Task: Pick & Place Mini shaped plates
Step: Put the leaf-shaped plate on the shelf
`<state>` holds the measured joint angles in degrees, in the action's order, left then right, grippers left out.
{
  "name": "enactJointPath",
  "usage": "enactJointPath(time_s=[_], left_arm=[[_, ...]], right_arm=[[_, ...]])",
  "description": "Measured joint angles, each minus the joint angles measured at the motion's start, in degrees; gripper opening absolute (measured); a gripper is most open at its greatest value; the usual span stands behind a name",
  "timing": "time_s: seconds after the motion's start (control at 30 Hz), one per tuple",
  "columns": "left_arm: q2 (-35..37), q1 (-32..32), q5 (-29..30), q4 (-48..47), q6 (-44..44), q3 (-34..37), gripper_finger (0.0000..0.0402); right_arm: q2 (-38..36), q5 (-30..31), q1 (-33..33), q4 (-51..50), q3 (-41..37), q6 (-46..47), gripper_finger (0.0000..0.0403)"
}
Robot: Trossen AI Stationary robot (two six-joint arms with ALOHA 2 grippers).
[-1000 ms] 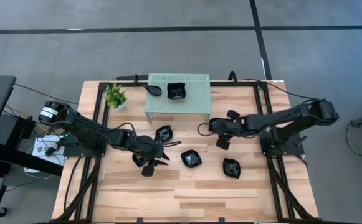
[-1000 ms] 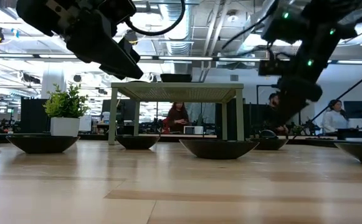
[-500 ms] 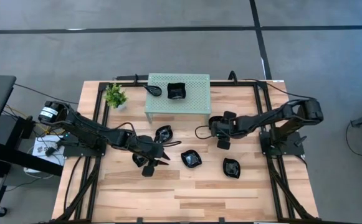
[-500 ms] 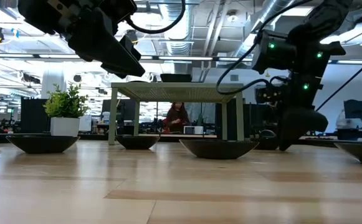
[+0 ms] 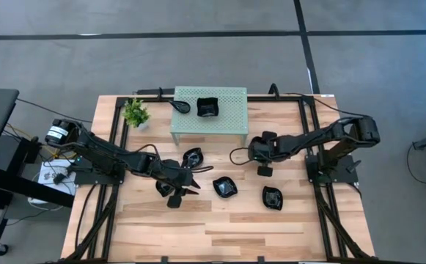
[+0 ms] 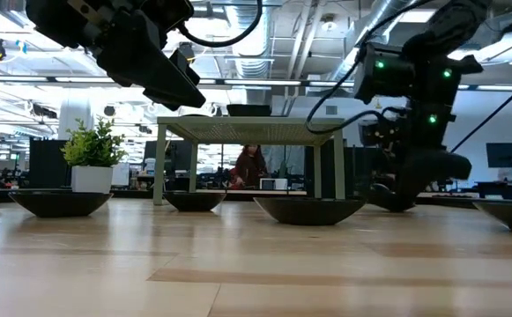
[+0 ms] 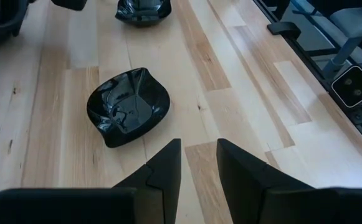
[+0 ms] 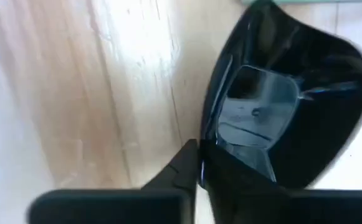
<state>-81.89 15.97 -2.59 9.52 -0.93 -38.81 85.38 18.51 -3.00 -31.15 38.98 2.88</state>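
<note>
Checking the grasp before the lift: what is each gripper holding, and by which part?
The right gripper is shut on the rim of a small black plate, one finger inside, one outside. The left gripper holds nothing.

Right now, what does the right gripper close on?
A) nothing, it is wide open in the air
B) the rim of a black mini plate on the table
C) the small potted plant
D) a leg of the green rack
B: in the right wrist view the right gripper pinches the rim of a black mini plate lying on the wooden table.
</note>
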Motion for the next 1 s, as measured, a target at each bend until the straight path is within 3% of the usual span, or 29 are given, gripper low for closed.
enactJointPath(time_s=[0.37, 0.57, 0.73, 1.0], left_arm=[[0.0, 0.0, 0.0, 0.0, 0.0, 0.0, 0.0104], [0.0, 0.0, 0.0, 0.0, 0.0, 0.0, 0.0104], [0.0, 0.0, 0.0, 0.0, 0.0, 0.0, 0.0104], [0.0, 0.0, 0.0, 0.4, 0.0, 0.0, 0.0104]], right_arm=[[0.0, -12.3, 7.2, -10.4, 13.9, 13.8, 0.0003], [0.0, -10.4, 15.3, -8.0, 18.5, 7.1, 0.0002], [0.0, -1.1, 20.8, -5.7, 21.7, -0.4, 0.0002], [0.0, 25.8, 25.7, -5.5, 24.9, -4.6, 0.0002]])
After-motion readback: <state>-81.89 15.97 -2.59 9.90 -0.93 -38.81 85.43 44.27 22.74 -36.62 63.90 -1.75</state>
